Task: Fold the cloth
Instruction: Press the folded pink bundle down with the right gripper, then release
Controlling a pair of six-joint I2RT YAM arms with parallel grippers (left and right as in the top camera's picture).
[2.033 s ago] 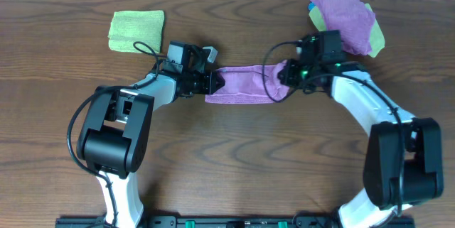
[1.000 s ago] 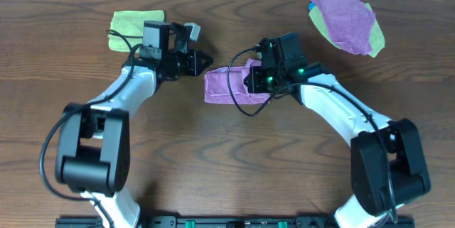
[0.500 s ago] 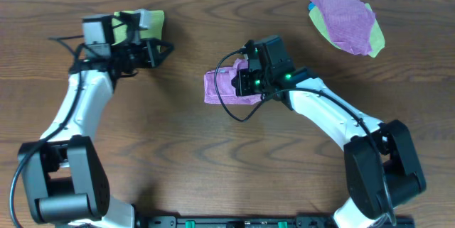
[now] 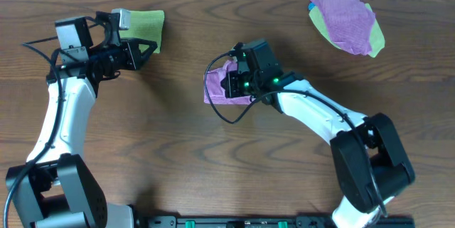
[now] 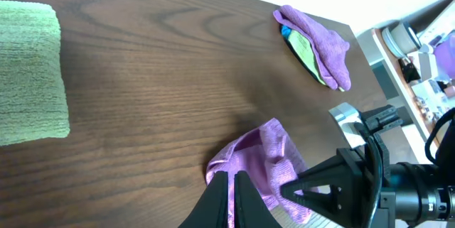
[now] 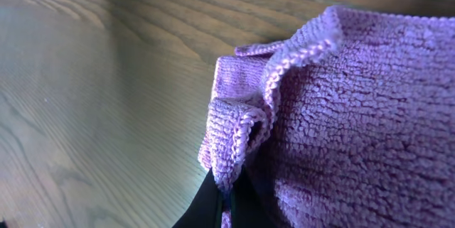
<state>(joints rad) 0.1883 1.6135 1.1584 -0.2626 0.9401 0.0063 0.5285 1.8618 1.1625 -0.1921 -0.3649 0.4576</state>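
Note:
The purple cloth (image 4: 216,86) lies folded on the wooden table near the middle; it also shows in the left wrist view (image 5: 266,158). My right gripper (image 4: 231,84) is over its right part, shut on a bunched edge of the purple cloth (image 6: 242,132). My left gripper (image 4: 146,46) is far to the left, raised beside the green cloth, with its fingers (image 5: 232,198) closed together and empty.
A folded green cloth (image 4: 147,25) lies at the back left, also in the left wrist view (image 5: 30,72). A pile of purple and green cloths (image 4: 346,16) sits at the back right. The table's far edge runs along the top.
My right gripper has carried the cloth's right end leftward over the rest, halving it. My left gripper stayed shut, lifted and pulled back left toward the green cloth.

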